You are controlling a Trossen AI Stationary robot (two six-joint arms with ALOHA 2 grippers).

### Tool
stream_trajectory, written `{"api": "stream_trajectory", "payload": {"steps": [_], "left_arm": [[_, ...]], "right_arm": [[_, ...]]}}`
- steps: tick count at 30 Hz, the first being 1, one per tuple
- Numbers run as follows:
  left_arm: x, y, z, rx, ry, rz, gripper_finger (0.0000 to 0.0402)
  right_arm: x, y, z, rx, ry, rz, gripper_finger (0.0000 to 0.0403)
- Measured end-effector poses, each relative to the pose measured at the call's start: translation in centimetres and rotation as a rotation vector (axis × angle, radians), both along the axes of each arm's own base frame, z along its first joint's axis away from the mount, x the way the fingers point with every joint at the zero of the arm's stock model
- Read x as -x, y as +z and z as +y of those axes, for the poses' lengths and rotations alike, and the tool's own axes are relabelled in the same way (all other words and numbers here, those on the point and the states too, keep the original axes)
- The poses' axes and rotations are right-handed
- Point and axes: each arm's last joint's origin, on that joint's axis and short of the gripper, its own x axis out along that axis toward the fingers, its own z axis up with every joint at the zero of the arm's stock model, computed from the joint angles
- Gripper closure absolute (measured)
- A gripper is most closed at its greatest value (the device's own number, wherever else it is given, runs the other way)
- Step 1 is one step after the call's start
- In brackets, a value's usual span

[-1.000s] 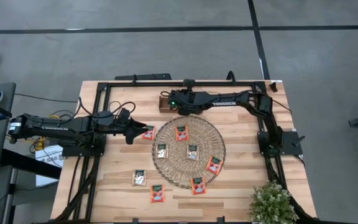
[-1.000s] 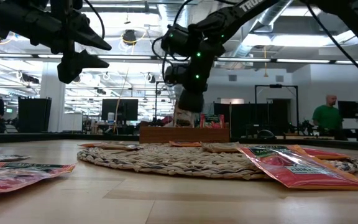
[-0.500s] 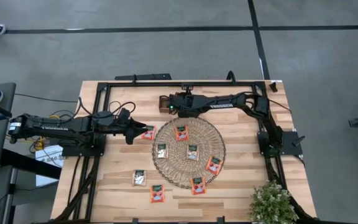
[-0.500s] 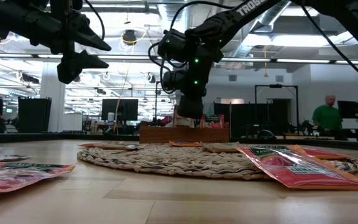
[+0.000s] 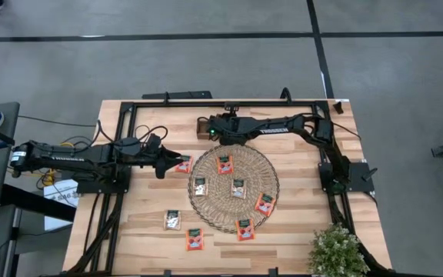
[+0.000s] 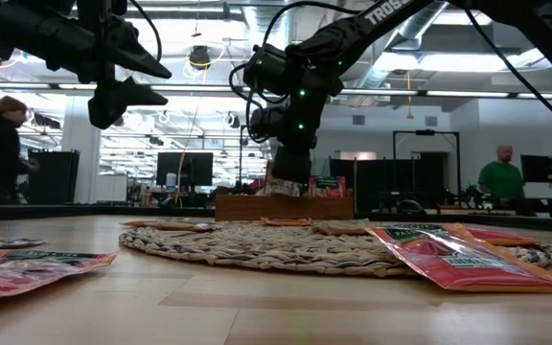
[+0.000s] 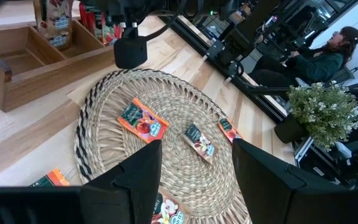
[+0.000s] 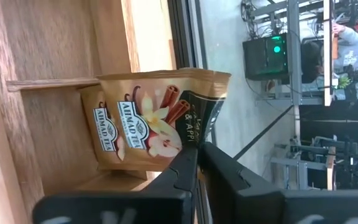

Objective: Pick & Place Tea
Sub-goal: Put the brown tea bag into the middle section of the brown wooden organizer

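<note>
Right pincer pinches beige tea packet over tray.

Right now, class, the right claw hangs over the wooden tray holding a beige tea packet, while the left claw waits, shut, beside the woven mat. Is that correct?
Not quite: the left claw is open, its fingers standing well apart in the left wrist view. The rest holds: the right claw pinches a beige tea packet over the wooden tray, and the left one waits beside the woven mat.

high: overhead, whole table | low: tabletop level | wrists: close | shared: woven mat
</note>
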Motion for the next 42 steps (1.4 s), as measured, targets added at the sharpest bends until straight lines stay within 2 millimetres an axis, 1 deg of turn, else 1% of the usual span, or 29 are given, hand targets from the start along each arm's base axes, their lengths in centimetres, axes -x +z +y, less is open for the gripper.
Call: {"api": "stream_trajectory", "payload": {"steps": [9, 14, 26, 31, 42], "left_arm": [[0.0, 0.0, 0.0, 0.0, 0.0, 0.0, 0.0214], [0.0, 0.0, 0.0, 0.0, 0.0, 0.0, 0.0214], [-0.01, 0.01, -0.07, 0.006, -0.025, -0.001, 0.0214], [-0.01, 0.01, -0.07, 0.007, -0.025, -0.001, 0.0214], [-0.01, 0.01, -0.08, 0.007, -0.026, -0.001, 0.0214]], "right_arm": [[0.02, -0.01, -0.01, 0.0, -0.001, 0.002, 0.0348], [0.03, -0.01, -0.01, 0.006, 0.015, 0.023, 0.0336], [0.04, -0.01, -0.02, 0.015, 0.031, 0.048, 0.0335], [0.09, 0.06, -0.07, 0.049, 0.051, 0.1, 0.0335], [0.38, -0.1, 0.01, 0.039, 0.058, 0.144, 0.0335]]}}
